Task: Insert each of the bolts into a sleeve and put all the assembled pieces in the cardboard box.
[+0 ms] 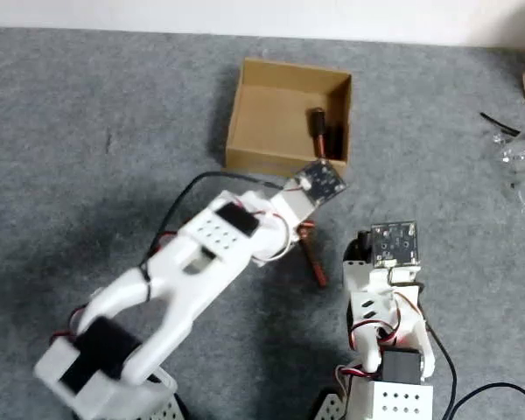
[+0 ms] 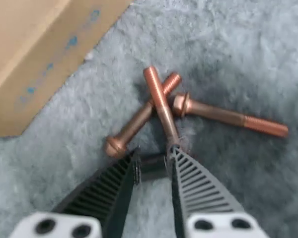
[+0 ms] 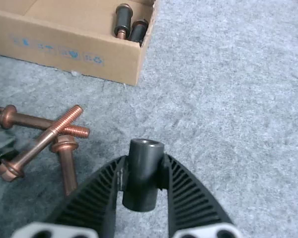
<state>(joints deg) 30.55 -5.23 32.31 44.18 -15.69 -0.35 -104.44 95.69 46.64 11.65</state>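
Observation:
Three copper bolts (image 2: 161, 106) lie crossed on the grey carpet just in front of the cardboard box (image 1: 245, 114). My left gripper (image 2: 153, 156) hangs low over them, narrowly open. One fingertip (image 2: 175, 154) touches the head end of the middle bolt, and nothing is clamped. My right gripper (image 3: 143, 163) is shut on a black sleeve (image 3: 143, 176), held upright with its bore showing, a short way from the bolts (image 3: 44, 139). Two assembled pieces (image 3: 129, 22) lie in a corner of the box (image 3: 64, 44).
The left arm (image 1: 201, 254) reaches diagonally toward the box, and the right arm (image 1: 389, 289) stands beside it. Clear plastic and thin cables (image 1: 514, 153) lie at the far right. Open carpet spreads to the left and right of the box.

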